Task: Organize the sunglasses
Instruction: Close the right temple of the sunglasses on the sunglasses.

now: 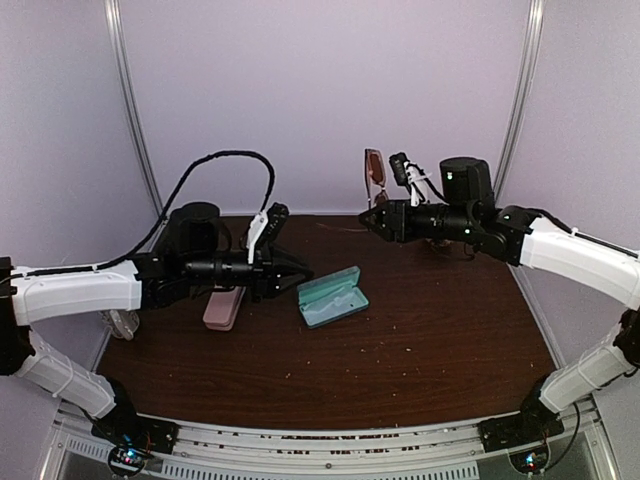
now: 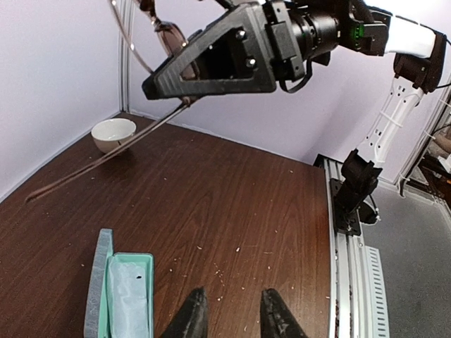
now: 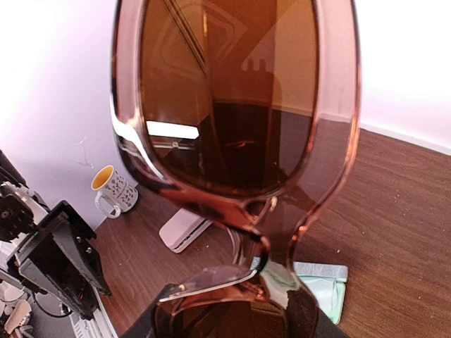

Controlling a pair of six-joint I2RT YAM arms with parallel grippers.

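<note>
The sunglasses [image 1: 374,175], a pair with a reddish-brown frame and brown lenses, hang upright in the air at the back of the table. My right gripper [image 1: 368,222] is shut on their lower part. In the right wrist view the sunglasses [image 3: 232,98] fill the frame, with the right gripper [image 3: 232,325] clamped on the lower lens rim. In the left wrist view the sunglasses [image 2: 169,35] show at the top, one temple arm trailing down to the left. My left gripper [image 1: 305,272] [image 2: 232,310] is open and holds nothing, hovering just left of an open teal case [image 1: 333,297] [image 2: 127,296].
A shut pink case [image 1: 223,308] [image 3: 184,227] lies under the left arm. A patterned mug [image 3: 113,189] stands at the table's left side. A white bowl [image 2: 113,134] sits near the back wall. The teal case [image 3: 320,282] holds a pale cloth.
</note>
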